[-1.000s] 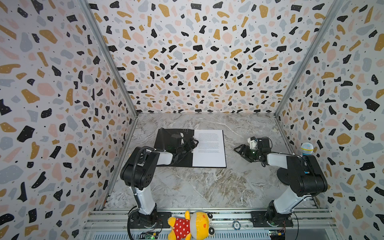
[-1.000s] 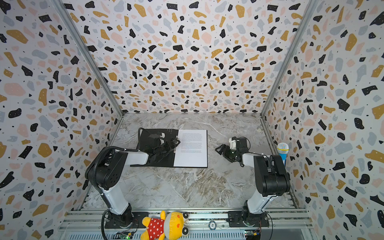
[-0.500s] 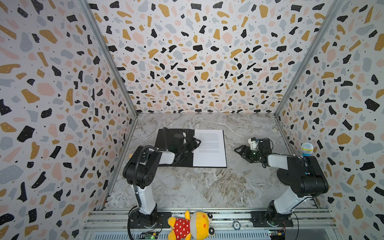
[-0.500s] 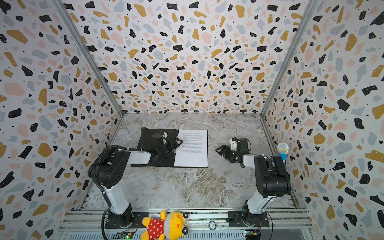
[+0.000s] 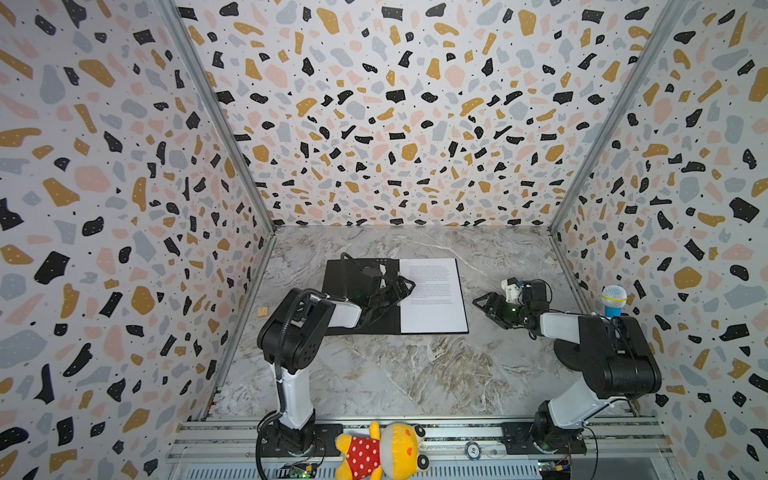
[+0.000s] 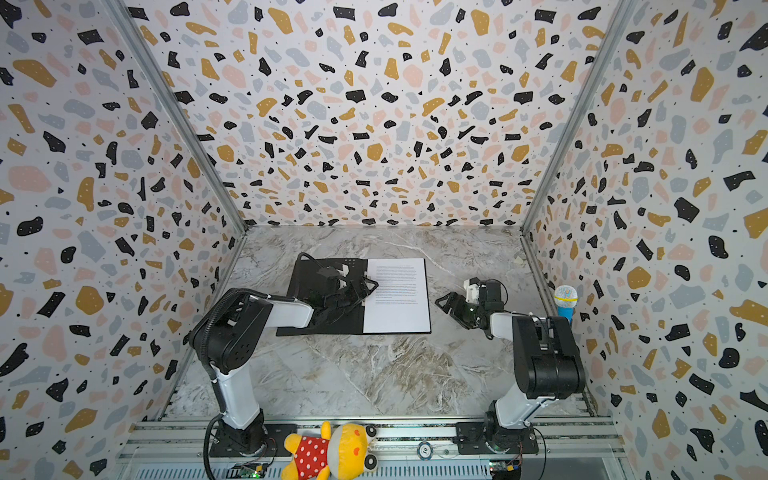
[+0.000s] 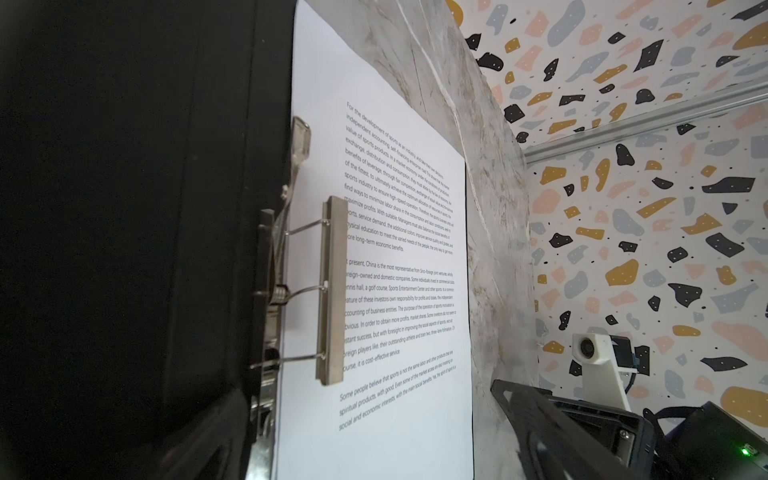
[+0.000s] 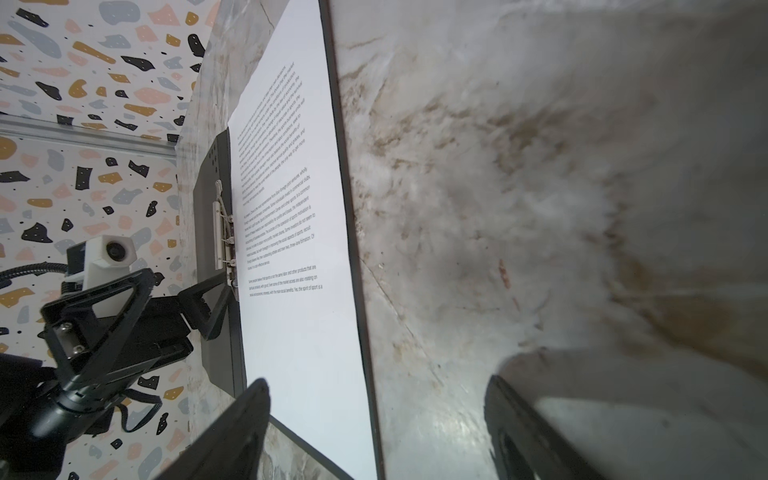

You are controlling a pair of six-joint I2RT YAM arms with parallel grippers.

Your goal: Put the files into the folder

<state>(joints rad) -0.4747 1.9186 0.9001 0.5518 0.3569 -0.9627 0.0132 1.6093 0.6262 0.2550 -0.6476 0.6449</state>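
The folder [image 5: 345, 274] [image 6: 309, 282] lies open and flat on the marble table, black inside up. On its right half rests a white sheet of the files [image 5: 432, 299] [image 6: 397, 299] [image 7: 395, 166] [image 8: 299, 332], printed with dense text. At the spine, a metal clamp bar [image 7: 332, 291] [image 8: 218, 232] stands lifted off the sheet's inner edge. My left gripper [image 5: 401, 286] [image 6: 365, 286] [image 8: 187, 278] is open and rolled sideways, its lower finger down by the clamp. My right gripper [image 5: 478, 301] [image 6: 440, 301] [image 8: 378, 380] is open, low over the table just right of the folder, with nothing in it.
A yellow plush toy [image 5: 382, 453] and a poker chip [image 5: 472, 450] lie on the front rail. A blue toy microphone [image 5: 614, 301] stands by the right wall. A small tan block [image 5: 262, 311] sits at the left wall. Patterned walls close in three sides.
My left gripper has moved a little right at the spine and the clamp, and the folder has slid right with it. The right arm has moved slightly right.
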